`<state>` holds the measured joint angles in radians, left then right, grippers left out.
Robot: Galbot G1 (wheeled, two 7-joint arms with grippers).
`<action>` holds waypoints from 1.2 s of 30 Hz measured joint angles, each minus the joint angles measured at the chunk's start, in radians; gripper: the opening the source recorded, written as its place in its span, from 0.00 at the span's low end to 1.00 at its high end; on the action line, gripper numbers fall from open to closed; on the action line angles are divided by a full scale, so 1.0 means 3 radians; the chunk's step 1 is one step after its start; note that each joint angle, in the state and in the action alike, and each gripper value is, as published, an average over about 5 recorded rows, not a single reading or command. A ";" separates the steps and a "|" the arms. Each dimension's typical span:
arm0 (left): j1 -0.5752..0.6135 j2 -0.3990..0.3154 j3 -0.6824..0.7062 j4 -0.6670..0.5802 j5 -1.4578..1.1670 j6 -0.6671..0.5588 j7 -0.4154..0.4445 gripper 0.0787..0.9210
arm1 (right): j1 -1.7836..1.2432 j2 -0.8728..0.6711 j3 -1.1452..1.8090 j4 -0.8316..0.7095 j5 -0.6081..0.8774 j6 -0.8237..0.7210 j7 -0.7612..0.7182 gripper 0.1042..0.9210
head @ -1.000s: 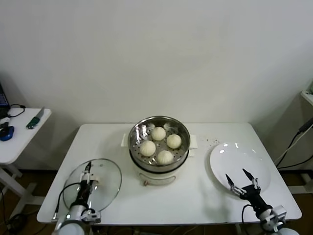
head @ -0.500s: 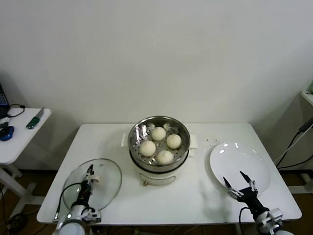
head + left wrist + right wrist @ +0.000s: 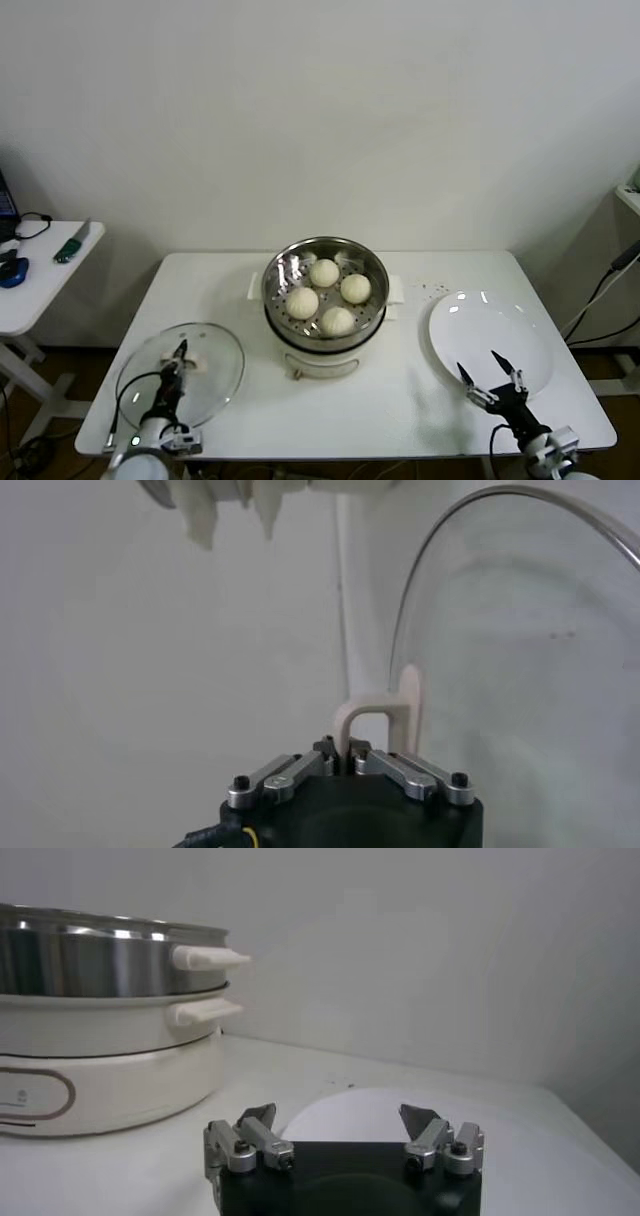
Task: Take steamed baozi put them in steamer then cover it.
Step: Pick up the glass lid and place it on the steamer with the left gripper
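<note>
Several pale baozi (image 3: 338,321) lie inside the steel steamer (image 3: 268,285) at mid-table, which stands uncovered. The clear glass lid (image 3: 215,365) is at the table's front left. My left gripper (image 3: 178,352) is shut on the lid's white handle (image 3: 375,715); the left wrist view shows its jaws pinching the handle's arch, with the left gripper (image 3: 342,756) just under it and the glass (image 3: 520,660) beyond. My right gripper (image 3: 490,372) stands open with nothing between its fingers, over the near edge of the white plate (image 3: 500,320). The right gripper (image 3: 337,1116) faces the back of the table.
A small white side table (image 3: 40,285) stands to the left with a blue object and a green tool on it. Cables (image 3: 600,300) hang off the right. Dark crumbs (image 3: 432,290) speckle the table between steamer and plate.
My left gripper has closed on the lid's handle, and the lid has shifted slightly left. My right gripper has drawn back a little toward the table's front edge.
</note>
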<state>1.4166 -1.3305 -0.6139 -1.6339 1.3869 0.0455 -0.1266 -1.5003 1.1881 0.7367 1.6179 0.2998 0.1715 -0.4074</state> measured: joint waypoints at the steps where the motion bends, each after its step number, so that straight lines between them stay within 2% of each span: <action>1: 0.0016 0.0015 0.0004 -0.0035 -0.0018 0.0020 -0.0002 0.09 | 0.0003 -0.0005 0.0002 -0.0001 0.0000 0.0000 0.0000 0.88; 6: 0.0127 0.0113 0.0045 -0.0281 -0.0115 0.0215 -0.0052 0.09 | 0.0027 -0.0041 0.0003 -0.0014 0.0001 -0.0002 0.0000 0.88; 13: 0.0304 0.0314 0.0117 -0.0763 -0.0259 0.0685 -0.0100 0.09 | 0.0098 -0.0116 -0.0041 -0.0044 -0.0020 -0.0030 0.0031 0.88; 22: 0.0383 0.0690 0.0275 -0.1361 -0.0504 0.1288 -0.0043 0.09 | 0.0255 -0.0211 -0.0157 -0.0070 -0.0077 -0.0088 0.0106 0.88; 30: 0.0087 0.1153 0.0673 -0.1646 -0.0570 0.1700 0.0148 0.09 | 0.0422 -0.0249 -0.0270 -0.0130 -0.0169 -0.0137 0.0174 0.88; 36: -0.0369 0.1253 0.1156 -0.1704 -0.0519 0.1990 0.0442 0.09 | 0.0513 -0.0235 -0.0309 -0.0193 -0.0234 -0.0144 0.0199 0.88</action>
<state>1.3059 -0.9547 -0.2670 -2.1450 1.2312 0.6424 0.0062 -1.3464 1.1177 0.6441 1.5599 0.2295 0.1284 -0.3477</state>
